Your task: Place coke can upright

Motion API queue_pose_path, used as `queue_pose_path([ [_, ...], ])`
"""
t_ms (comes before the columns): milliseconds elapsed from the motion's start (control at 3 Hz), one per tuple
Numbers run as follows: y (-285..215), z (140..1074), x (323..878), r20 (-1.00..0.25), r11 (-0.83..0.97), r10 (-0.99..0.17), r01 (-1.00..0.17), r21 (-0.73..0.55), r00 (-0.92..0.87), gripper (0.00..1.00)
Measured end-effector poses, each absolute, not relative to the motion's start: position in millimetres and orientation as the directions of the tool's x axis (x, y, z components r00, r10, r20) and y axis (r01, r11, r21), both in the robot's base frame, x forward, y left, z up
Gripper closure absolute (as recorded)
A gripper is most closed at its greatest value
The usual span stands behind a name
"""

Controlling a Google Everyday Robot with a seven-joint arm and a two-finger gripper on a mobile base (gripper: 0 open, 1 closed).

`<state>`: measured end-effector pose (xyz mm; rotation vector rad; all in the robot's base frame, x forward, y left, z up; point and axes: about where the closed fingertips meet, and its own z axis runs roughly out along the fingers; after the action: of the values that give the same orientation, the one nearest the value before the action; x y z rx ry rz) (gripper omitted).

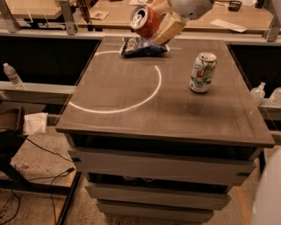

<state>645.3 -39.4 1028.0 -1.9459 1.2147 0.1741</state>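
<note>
Coke can: tilted, top facing near-left, clamped in gripper, raised over blue chip bag at table's far edge. White-and-green soda can: upright, right.

The glossy white rounded arm ends in a tan-fingered claw, top centre.
</note>
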Motion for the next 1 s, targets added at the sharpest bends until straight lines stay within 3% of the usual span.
queue_pose_path([
  [667,-22.9,1008.8,627.0,-0.793,0.115,-0.503,-0.883,-0.455,0.343,1.0],
  [1000,-18.1,995.8,628.0,-0.857,0.226,-0.447,-0.895,-0.384,0.255,1.0],
])
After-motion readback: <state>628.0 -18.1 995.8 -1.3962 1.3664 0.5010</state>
